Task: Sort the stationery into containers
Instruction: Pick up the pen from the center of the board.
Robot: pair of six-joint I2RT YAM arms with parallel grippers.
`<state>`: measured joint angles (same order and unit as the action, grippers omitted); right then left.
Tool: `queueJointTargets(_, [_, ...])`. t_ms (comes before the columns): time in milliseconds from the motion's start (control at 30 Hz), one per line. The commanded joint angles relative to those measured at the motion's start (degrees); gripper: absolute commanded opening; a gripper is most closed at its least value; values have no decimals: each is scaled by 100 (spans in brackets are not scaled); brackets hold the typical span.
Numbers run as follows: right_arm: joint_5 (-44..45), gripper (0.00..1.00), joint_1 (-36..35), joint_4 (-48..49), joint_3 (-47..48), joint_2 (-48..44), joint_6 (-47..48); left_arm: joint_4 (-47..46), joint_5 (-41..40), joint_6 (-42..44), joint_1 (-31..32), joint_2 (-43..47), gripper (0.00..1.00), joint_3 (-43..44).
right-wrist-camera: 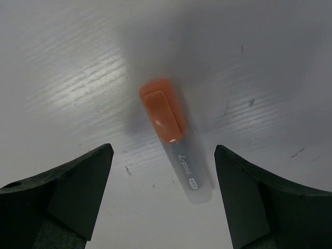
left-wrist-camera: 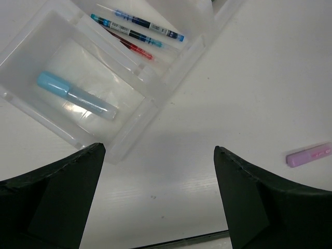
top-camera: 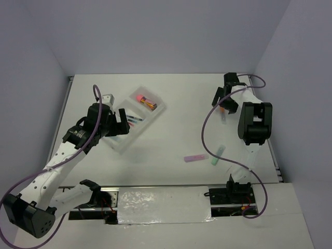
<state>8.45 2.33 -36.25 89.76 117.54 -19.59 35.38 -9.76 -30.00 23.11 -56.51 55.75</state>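
Observation:
The translucent three-compartment tray (top-camera: 130, 146) lies diagonally at centre left. Its far compartment holds the pink-capped orange cylinder (top-camera: 144, 101); the middle one holds red and blue pens (left-wrist-camera: 136, 32); the near one holds a pastel blue bar (left-wrist-camera: 75, 96). My left gripper (top-camera: 120, 126) is open and empty over the tray's near end, and in its wrist view (left-wrist-camera: 158, 148) bare table lies between the fingers. My right gripper (top-camera: 224, 101) is open at the far right and straddles the orange-tipped grey piece (right-wrist-camera: 174, 135), which lies flat on the table. A purple bar (top-camera: 196, 157) and a green bar (top-camera: 218, 154) lie loose at centre right.
The purple bar also shows at the right edge of the left wrist view (left-wrist-camera: 309, 154). Purple cables loop from both arms. A shiny sheet (top-camera: 161, 205) covers the near edge between the arm bases. Walls close in the table at the back and sides.

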Motion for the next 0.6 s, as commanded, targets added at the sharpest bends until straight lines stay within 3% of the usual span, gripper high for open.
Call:
queueJointTargets(0, [-211, 86, 189, -277, 297, 225, 245, -13, 211, 310, -26, 184, 99, -54])
queueJointTargets(133, [-467, 75, 224, -382, 253, 515, 377, -110, 369, 276, -26, 140, 99, -117])
queueJointTargets(233, [-484, 54, 224, -699, 429, 814, 500, -171, 413, 249, -26, 79, 99, -99])
queueJointTargets(267, [-563, 42, 224, -699, 403, 832, 527, -197, 440, 240, -26, 61, 99, -99])
queueJointTargets(333, [-729, 31, 216, -568, 184, 657, 571, -302, 527, 153, -26, -9, 99, -125])
queueJointTargets(367, [-861, 20, 198, -411, 87, 543, 606, -364, 710, 109, -35, -35, 99, -134])
queueJointTargets(467, [-1966, 13, -82, 360, -519, -264, 825, -864, 1280, -172, -35, -132, 99, -169])
queueJointTargets(567, [-1558, 12, -899, 785, -933, -1213, 992, -1739, 1756, -603, -35, -185, 99, -231])
